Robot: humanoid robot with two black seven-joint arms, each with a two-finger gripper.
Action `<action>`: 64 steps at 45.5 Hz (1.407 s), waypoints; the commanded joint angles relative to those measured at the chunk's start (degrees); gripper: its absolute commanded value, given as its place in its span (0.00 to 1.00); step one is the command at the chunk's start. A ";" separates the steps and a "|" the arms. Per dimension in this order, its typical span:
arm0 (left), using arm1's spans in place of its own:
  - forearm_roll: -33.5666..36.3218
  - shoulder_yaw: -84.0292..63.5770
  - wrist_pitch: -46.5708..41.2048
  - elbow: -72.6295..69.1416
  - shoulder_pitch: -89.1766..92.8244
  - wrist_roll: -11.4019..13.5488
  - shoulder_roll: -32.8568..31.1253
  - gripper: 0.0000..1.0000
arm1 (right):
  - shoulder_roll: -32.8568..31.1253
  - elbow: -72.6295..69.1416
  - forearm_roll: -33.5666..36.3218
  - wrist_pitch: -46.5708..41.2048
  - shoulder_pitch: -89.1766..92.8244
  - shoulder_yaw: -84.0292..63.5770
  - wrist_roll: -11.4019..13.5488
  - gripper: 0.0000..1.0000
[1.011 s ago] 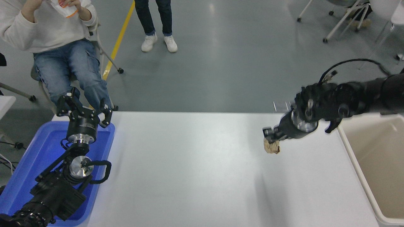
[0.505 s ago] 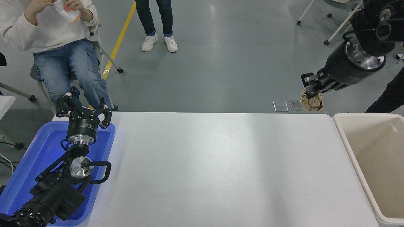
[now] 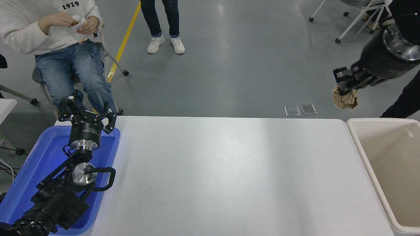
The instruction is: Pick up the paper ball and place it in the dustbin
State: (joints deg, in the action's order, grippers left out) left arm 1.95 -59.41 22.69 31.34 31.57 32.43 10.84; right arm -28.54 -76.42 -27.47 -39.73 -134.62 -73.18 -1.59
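At the far left a person in a white sweatshirt [image 3: 39, 29] sits beyond the table, busy with something small in both hands and taking no part in the work. Below that person the left gripper [image 3: 86, 113] is parked with its fingers spread apart and nothing between them, hanging over the far end of the blue tray [image 3: 23, 183], well out of the working arm's way. A second person's legs and white trainers [image 3: 165, 44] stand on the grey floor further back. The white table [image 3: 229, 177] runs bare from the tray toward the right. High at the upper right, the right gripper [image 3: 344, 88] points down and leftward with its fingers clamped on the top of the paper ball [image 3: 344, 100], so the crumpled tan wad hangs just under the fingertips, raised well above the table. The dustbin [image 3: 357, 144] stands below and slightly right of those fingers, open side up at the table's right end. The ball seems lifted this high so that it clears the bin's rim; it probably needs carrying a little rightward before release.
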 commanded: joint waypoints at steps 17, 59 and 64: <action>-0.02 -0.01 -0.02 -0.05 -0.01 0.00 -0.03 0.99 | -26.39 37.20 -16.91 1.85 46.00 24.73 -0.25 0.00; -0.11 -0.01 -0.02 -0.05 0.08 0.09 -0.03 0.99 | -1.43 66.13 -2.41 32.44 96.47 69.30 1.42 0.42; -0.11 -0.09 -0.02 -0.05 0.08 0.09 -0.03 0.99 | -1.43 66.13 -1.09 32.44 96.47 71.94 1.42 0.83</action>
State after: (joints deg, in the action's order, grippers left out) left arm 1.85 -59.42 22.68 31.28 31.64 32.50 10.81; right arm -32.48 -11.64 -33.05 -8.54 -40.55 -8.06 -0.47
